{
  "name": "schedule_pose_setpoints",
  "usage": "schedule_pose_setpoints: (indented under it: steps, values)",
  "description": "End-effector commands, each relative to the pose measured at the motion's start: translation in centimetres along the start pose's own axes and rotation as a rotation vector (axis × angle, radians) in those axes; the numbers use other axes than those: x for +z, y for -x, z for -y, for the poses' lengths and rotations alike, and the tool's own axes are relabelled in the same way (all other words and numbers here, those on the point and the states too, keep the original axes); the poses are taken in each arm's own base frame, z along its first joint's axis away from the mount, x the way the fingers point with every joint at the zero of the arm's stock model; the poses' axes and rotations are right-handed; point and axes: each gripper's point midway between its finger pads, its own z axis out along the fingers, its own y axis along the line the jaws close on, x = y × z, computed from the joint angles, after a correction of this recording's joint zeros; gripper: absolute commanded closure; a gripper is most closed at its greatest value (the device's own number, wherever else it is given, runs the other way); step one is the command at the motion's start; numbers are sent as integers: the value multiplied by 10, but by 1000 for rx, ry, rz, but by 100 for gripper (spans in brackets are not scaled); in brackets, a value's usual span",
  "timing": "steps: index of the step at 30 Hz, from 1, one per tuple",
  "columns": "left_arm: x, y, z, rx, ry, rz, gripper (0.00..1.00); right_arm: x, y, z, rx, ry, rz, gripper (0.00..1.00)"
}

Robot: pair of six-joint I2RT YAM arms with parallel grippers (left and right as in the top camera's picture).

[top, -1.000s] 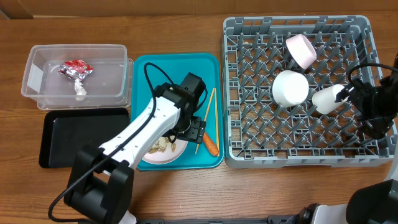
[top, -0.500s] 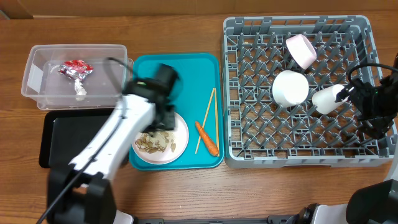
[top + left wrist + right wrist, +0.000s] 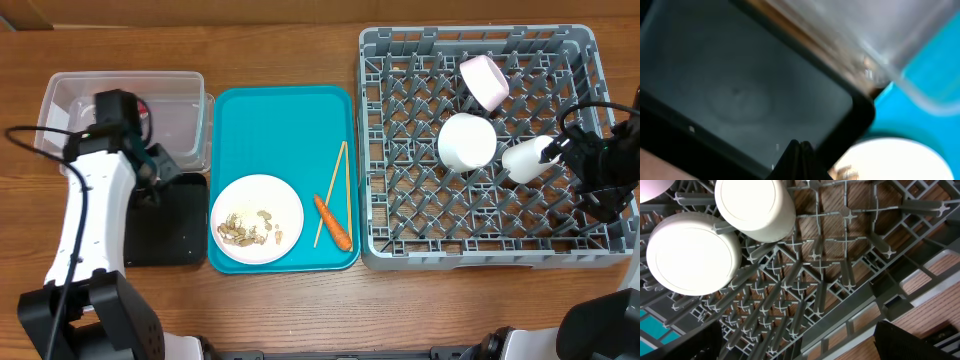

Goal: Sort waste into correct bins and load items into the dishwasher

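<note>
My left gripper (image 3: 155,180) hangs shut over the far end of the black tray (image 3: 172,235), beside the clear tub (image 3: 188,115). In the left wrist view its fingertips (image 3: 799,152) meet with nothing between them, above the black tray (image 3: 740,95). The white plate (image 3: 257,220) with peanut shells (image 3: 245,230), the carrot (image 3: 333,222) and the chopsticks (image 3: 336,185) lie on the teal tray (image 3: 280,120). Two bowls (image 3: 467,141) (image 3: 484,80) and a cup (image 3: 528,158) rest in the grey dish rack (image 3: 400,240). My right gripper (image 3: 805,350) is open over the rack's right side.
The left arm covers part of the clear tub's inside. The dish rack's upright pegs (image 3: 840,255) fill the right wrist view, with the bowl (image 3: 692,252) and cup (image 3: 755,205) at upper left. Bare wooden table (image 3: 300,310) runs along the front.
My left arm swung left from the plate and carrot on the teal tray to the black tray, and its gripper went from open to shut. The right arm stayed still.
</note>
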Motion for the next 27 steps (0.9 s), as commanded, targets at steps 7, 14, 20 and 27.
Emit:
schedule_pose_setpoints:
  steps: [7, 14, 20, 27]
  values:
    - [43, 29, -8, -2, 46, 33, 96, -5, -1, 0, -10, 5, 21, 0]
    - [60, 62, -11, -14, 105, 158, 96, -5, -3, 1, -8, 1, 13, 0]
    - [64, 90, 0, -29, 67, 268, 93, -5, -4, 2, -7, -2, 7, 0]
    - [56, 116, 19, -39, -20, 373, 91, -5, -4, 2, -7, -1, 7, 0]
